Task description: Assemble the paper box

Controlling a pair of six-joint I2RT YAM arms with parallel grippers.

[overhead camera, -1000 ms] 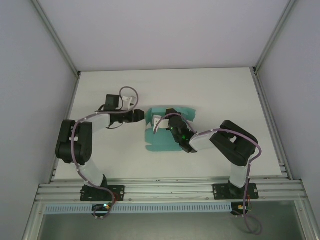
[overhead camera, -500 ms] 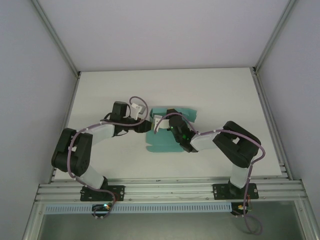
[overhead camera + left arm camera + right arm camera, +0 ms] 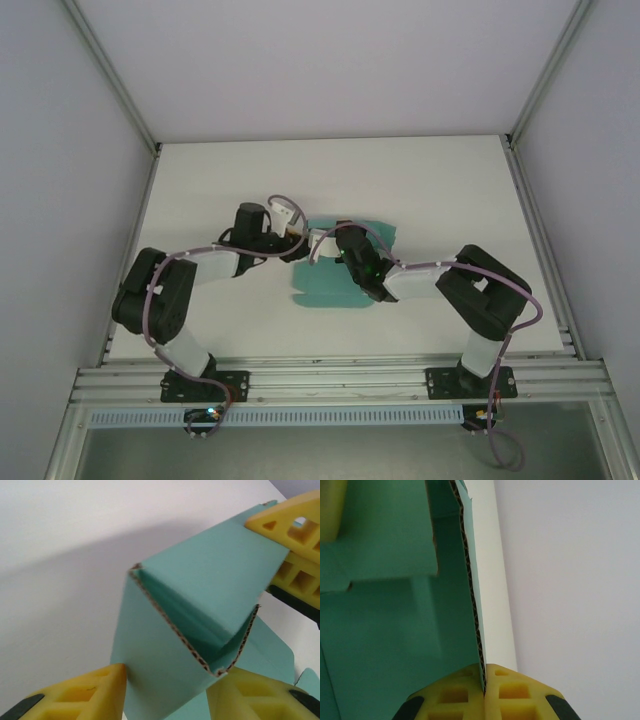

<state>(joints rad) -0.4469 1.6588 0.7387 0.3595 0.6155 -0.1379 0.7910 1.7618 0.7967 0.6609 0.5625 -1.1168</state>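
Observation:
The paper box (image 3: 328, 287) is teal-green corrugated card, partly folded, lying mid-table with its far flaps raised. My right gripper (image 3: 340, 243) is shut on an upright wall of it; in the right wrist view the yellow pads (image 3: 465, 695) pinch the card's edge (image 3: 472, 605). My left gripper (image 3: 297, 246) is at the box's far left corner and stands open. In the left wrist view a folded corner flap (image 3: 190, 625) sits between its two yellow fingers (image 3: 75, 695), and the left finger touches the card. A right-gripper finger (image 3: 295, 535) shows at the upper right.
The white table (image 3: 440, 190) is fenced by grey walls and an aluminium rail (image 3: 340, 378) along the near edge. Bare tabletop lies behind and to either side of the box.
My left arm has swung right and forward, bringing its gripper from beside the box up against the raised far-left flap. The right gripper kept its hold and shifted slightly.

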